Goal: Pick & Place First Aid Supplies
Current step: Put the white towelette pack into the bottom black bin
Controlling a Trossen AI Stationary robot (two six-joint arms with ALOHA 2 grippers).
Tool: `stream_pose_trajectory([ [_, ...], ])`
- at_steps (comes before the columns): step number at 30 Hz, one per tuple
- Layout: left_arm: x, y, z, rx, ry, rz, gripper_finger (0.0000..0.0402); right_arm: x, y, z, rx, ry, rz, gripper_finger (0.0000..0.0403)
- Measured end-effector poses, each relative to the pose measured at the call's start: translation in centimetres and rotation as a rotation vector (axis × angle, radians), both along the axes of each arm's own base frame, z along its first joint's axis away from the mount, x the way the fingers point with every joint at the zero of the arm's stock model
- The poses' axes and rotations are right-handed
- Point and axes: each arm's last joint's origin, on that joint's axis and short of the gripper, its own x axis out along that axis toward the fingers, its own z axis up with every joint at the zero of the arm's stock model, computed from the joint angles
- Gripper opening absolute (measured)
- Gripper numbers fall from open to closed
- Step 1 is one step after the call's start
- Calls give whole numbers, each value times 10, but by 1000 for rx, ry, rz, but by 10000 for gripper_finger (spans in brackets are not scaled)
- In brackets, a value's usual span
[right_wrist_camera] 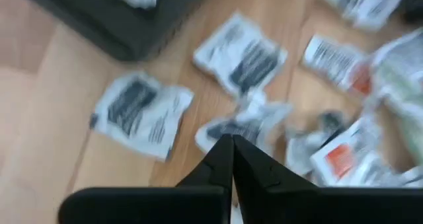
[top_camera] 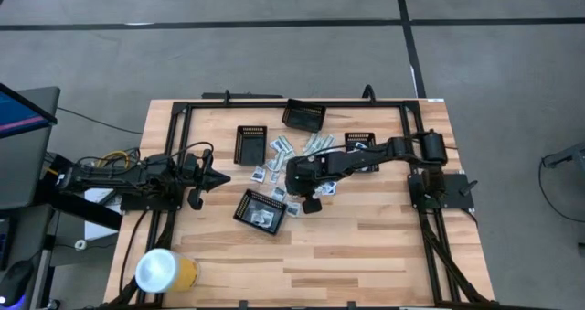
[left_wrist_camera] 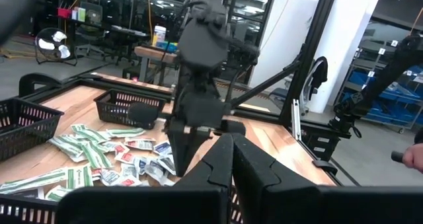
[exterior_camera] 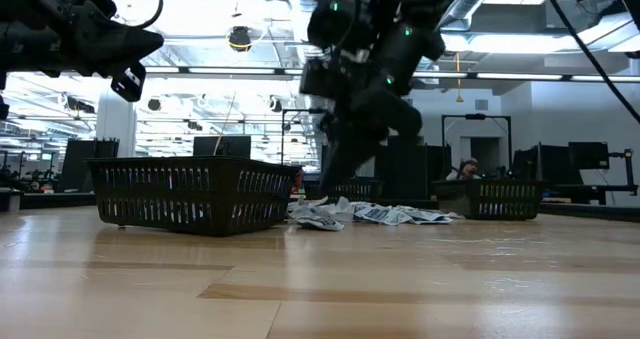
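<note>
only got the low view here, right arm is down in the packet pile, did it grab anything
Observer: Right gripper is shut, fingers pressed together. In its wrist view no packet shows between them; a crumpled sachet lies just past the tips.
Operator: where's the left arm
Observer: High view puts the left gripper shut, at the table's left side, clear of the pile.
Operator: anything in the near tray yet
Observer: Yes, from above the tilted black tray already has pale packets in it.
Operator: what's in the pile
Observer: Left wrist view shows green-white strips beside red-marked sachets.

packets (top_camera: 291,149) scattered between four trays (top_camera: 260,210), right claw (top_camera: 294,187) above them
</note>
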Motion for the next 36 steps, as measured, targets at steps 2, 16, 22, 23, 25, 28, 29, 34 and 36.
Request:
stream_pose_trajectory([
  [2, 0, 0, 0, 0, -1, 0, 8, -2, 1, 8, -24, -16, -11, 1],
  [16, 0, 0, 1, -1, -10, 0, 8, 4, 7, -5, -17, -16, -3, 61],
  [22, 0, 0, 1, -1, -13, 0, 8, 4, 8, -5, -28, -19, 10, 116],
  [23, 0, 0, 1, 0, -14, 0, 8, 4, 7, -5, -28, -18, 10, 122],
  [25, 0, 0, 1, -1, -14, 0, 8, 3, 5, -5, -27, -16, 8, 132],
  [28, 0, 0, 1, -1, -15, 0, 8, 6, 4, -15, -10, 1, 13, 141],
  [29, 0, 0, 1, -1, -15, 0, 8, 4, 3, -19, 0, 27, 15, 142],
  [34, 0, 0, 2, -1, -17, 0, 8, 8, 4, -28, 46, 31, 28, 134],
  [36, 0, 0, 2, -1, -16, 0, 8, 8, 4, -28, 46, 31, 28, 125],
])
